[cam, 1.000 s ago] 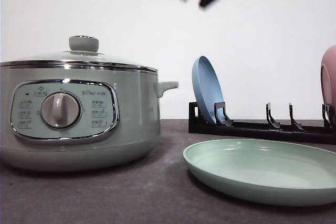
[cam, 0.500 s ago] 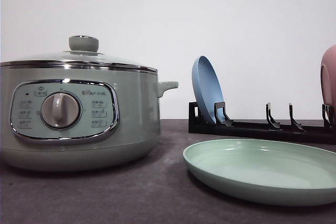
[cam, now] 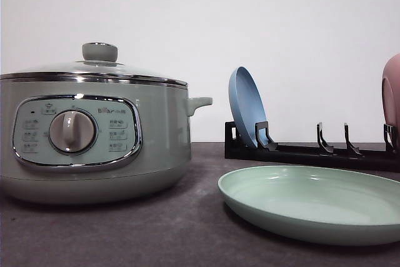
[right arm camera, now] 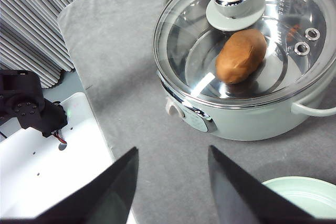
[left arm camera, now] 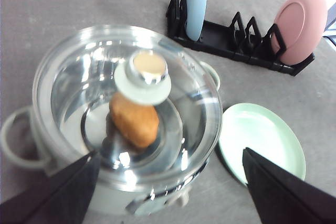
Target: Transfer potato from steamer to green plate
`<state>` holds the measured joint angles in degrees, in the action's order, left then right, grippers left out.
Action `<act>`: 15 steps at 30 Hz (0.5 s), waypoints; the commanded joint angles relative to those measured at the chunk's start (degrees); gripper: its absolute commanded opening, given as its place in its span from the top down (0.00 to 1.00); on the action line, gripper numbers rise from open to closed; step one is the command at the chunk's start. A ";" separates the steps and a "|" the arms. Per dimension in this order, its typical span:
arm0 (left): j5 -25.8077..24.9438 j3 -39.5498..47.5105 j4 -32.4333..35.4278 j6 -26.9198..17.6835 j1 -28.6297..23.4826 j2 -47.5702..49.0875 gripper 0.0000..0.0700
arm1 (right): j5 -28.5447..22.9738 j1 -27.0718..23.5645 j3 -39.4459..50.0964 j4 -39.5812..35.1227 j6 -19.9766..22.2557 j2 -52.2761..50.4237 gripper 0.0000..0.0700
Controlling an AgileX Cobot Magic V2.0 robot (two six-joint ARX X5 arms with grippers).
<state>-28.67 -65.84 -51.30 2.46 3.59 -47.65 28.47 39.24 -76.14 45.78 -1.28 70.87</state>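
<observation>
The pale green steamer (cam: 94, 136) stands at the table's left with its glass lid (left arm camera: 126, 103) on. Through the glass the orange-brown potato (left arm camera: 134, 120) (right arm camera: 241, 55) lies on the steamer's metal floor. To the right, near the front, sits the green plate (cam: 312, 201) (left arm camera: 262, 140), bare. My left gripper (left arm camera: 170, 153) hovers high above the lid, open wide, with nothing between its fingers. My right gripper (right arm camera: 172, 150) is also open and holds nothing, high above the table just in front of the steamer's control panel.
Behind the green plate a black dish rack (cam: 312, 151) holds a blue plate (cam: 247, 107) upright at its left end and a pink plate (left arm camera: 300, 24) at its right end. A white base with a black fixture (right arm camera: 31, 108) lies past the table's edge.
Dark gripper fingers that hung at the top of the front view one second ago have left that view. Steamer, lid and plates have not moved.
</observation>
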 commanded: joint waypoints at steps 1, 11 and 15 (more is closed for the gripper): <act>0.49 -4.30 -0.41 0.13 0.74 -3.21 0.21 | 0.13 0.33 -1.07 -0.07 0.68 0.59 0.63; 10.95 -23.96 -8.49 -2.31 9.14 -22.48 0.21 | 0.04 0.33 -1.07 0.83 1.31 0.59 0.63; 16.33 -27.85 -9.32 -2.59 12.96 -29.16 0.21 | 0.04 0.33 -1.07 1.01 1.31 0.59 0.63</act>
<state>-13.15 -92.08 -60.66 0.86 15.97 -75.36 28.42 39.24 -76.14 46.96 -0.62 70.87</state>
